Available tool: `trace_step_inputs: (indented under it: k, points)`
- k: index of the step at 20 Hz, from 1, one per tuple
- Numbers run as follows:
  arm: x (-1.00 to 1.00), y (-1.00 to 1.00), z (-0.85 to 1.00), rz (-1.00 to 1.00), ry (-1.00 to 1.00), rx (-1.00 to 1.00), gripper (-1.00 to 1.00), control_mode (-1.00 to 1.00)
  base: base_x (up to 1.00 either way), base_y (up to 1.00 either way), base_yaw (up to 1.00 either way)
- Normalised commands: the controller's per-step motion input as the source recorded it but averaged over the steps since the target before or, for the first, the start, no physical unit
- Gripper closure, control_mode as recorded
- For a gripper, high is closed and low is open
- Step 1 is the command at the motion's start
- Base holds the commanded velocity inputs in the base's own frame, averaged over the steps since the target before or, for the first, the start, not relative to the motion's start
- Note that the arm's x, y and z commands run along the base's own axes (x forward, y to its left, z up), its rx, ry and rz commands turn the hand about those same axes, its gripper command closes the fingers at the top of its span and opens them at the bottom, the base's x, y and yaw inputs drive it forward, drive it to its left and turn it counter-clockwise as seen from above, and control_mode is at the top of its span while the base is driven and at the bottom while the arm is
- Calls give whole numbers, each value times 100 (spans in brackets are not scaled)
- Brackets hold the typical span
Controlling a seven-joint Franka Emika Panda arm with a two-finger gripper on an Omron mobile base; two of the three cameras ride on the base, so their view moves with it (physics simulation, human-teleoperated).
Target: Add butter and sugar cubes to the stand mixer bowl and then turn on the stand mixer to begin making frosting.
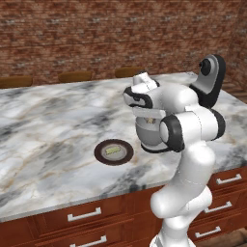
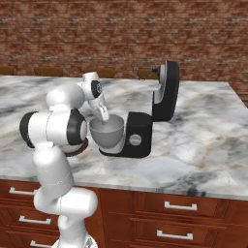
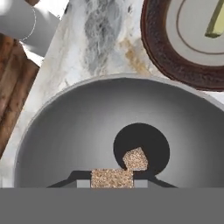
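Hand (image 3: 112, 183) over stand mixer bowl (image 3: 65, 131), clamped on sugar cube (image 3: 112, 178); release centrally, clear of rim.

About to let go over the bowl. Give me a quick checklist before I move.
1. tool above the stand mixer bowl: ok.
2. held sugar cube gripped between the tips: ok.
3. loose cube already on the bowl's bottom: ok.
4. butter in the bowl: not ok, it lies on the plate.
5. stand mixer head tilted up, away from the bowl: ok.
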Motion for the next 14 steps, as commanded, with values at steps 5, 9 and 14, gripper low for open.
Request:
trace_step_inputs:
  k: [5,9,14]
  points:
    - [35,0,-60,13,19,0,100,-100,0,0,0]
    - [30,0,-57,12,15,0,100,-100,0,0,0]
    - [14,0,-51,10,11,-1,-100,-100,0,0,0]
